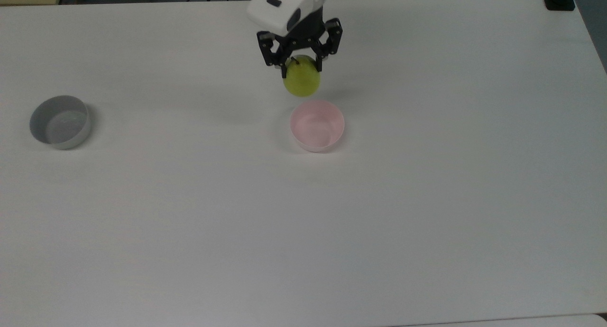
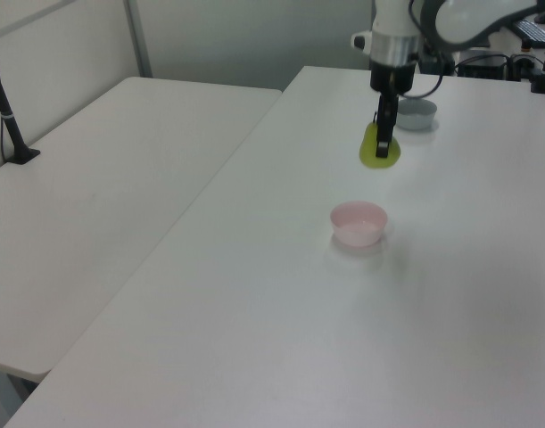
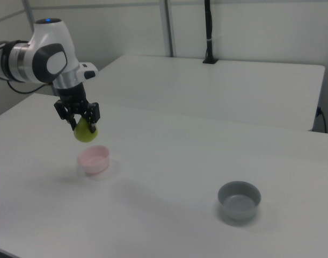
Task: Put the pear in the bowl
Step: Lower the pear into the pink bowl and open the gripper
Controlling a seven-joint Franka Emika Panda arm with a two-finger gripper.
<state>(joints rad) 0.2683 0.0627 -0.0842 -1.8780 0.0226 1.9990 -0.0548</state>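
Grey bowl (image 1: 59,122): sitting empty at the top view's far left on the white table (image 1: 303,232), well apart from everything else and playing no part in this task
Hand (image 1: 301,70): hanging above the table with its two black fingers closed onto the sides of the pear, gripping it by its wide body
Pear (image 1: 302,80): dangling yellow-green below the fingers, clear of the table; in the right view it is hanging (image 3: 86,131) just above and slightly to the right view's left of the pink bowl's rim
Pink bowl (image 1: 317,125): standing empty near the table's middle, not touching the pear
Step in hand: carrying the pear toward the pink bowl; the transport is looking nearly finished, the release not yet made
Next move: by my reading, it is calling for a short shift to centre the fruit over the bowl's opening, then a gentle descent inside the walls before letting go, since a rounded glossy fruit dropped from height could bounce or tip the light bowl
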